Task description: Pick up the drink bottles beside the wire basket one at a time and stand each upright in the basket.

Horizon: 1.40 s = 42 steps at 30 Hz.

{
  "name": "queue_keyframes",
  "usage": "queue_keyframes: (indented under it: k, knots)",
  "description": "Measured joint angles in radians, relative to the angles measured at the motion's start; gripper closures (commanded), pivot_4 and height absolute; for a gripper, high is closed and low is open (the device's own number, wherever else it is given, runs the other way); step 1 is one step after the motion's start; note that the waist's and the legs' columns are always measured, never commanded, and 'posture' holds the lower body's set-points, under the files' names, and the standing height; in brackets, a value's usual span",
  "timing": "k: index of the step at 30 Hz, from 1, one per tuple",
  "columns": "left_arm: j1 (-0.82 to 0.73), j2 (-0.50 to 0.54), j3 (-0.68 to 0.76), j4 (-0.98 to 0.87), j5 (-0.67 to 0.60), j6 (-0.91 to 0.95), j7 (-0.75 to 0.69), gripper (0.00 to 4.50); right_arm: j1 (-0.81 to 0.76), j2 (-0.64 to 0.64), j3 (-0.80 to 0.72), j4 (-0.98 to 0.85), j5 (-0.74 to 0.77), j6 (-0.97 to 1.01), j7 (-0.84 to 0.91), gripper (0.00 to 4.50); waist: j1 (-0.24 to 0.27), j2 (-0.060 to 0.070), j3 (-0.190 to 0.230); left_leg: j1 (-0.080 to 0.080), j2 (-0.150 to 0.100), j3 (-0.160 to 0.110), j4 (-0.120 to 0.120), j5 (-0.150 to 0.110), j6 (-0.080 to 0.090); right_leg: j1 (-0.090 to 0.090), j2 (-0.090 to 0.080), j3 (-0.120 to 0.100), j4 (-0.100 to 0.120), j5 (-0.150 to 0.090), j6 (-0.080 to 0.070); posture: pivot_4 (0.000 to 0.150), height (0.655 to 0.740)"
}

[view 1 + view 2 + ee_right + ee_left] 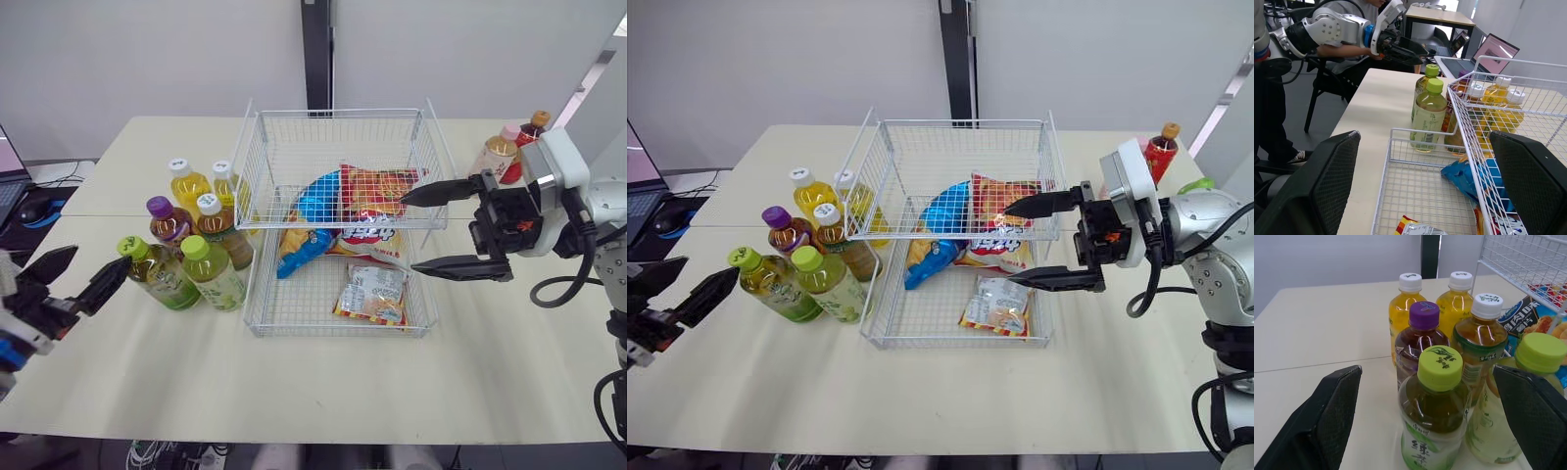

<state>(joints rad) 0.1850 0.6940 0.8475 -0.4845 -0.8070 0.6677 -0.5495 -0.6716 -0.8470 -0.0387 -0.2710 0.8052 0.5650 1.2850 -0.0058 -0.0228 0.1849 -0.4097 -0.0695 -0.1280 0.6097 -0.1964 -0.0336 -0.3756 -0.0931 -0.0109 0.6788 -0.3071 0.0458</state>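
The white wire basket (pixel 338 115) stands mid-table. Several drink bottles stand upright in a cluster against its left side: two green-capped teas (pixel 159 274) (pixel 211 272) in front, a purple-capped one (pixel 168 221), a white-capped tea (pixel 223 231) and two yellow drinks (pixel 186 184) (pixel 227 183) behind. My left gripper (pixel 93 262) is open, at bottle-cap height just left of the nearest green-capped bottle (pixel 1436 406), holding nothing. My right gripper (pixel 408 233) is open and empty, reaching over the basket's right side.
Snack bags lie in the basket: a blue one (pixel 312 220), a red one (pixel 377 191), a small packet (pixel 370 292). Two more bottles (pixel 498 149) (pixel 527 137) stand at the back right. A laptop (pixel 8 176) sits off the table's left. A person (pixel 1352 10) sits beyond that side.
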Motion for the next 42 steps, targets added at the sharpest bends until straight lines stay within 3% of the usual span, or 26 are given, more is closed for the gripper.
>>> queue_keyframes:
  k: [14,32,35,42]
  knots:
    - [-0.156,0.058,-0.174,0.086,0.057,0.039,0.070,0.05,-0.010,-0.003,0.000,0.004,-0.007,0.011,0.001,0.00,0.000,0.000,0.000,0.000,0.001,0.000,0.000,0.000,0.000,0.000,0.002,0.000,0.000,0.000,0.000,0.150,0.7359]
    - [-0.199,0.035,-0.273,0.138,0.167,-0.008,0.078,0.05,-0.029,-0.002,0.000,0.014,-0.015,0.013,0.001,0.00,0.000,0.000,0.000,0.000,0.002,0.001,0.000,-0.001,-0.001,-0.001,0.002,0.000,0.000,0.000,0.000,0.150,0.7359]
    - [-0.199,0.034,-0.274,0.138,0.171,-0.015,0.077,0.67,-0.029,-0.002,0.000,0.014,-0.017,0.013,0.001,0.00,0.000,0.000,0.000,0.000,0.002,0.001,0.000,-0.001,-0.001,-0.001,0.002,0.000,0.000,0.000,0.000,0.150,0.7359]
    - [-0.196,0.033,-0.279,0.137,0.173,-0.019,0.069,2.81,-0.029,-0.002,0.000,0.014,-0.018,0.013,0.002,0.00,0.000,0.000,0.000,0.000,0.002,0.001,0.000,-0.001,-0.001,-0.001,0.002,0.000,0.000,0.000,0.000,0.150,0.7359]
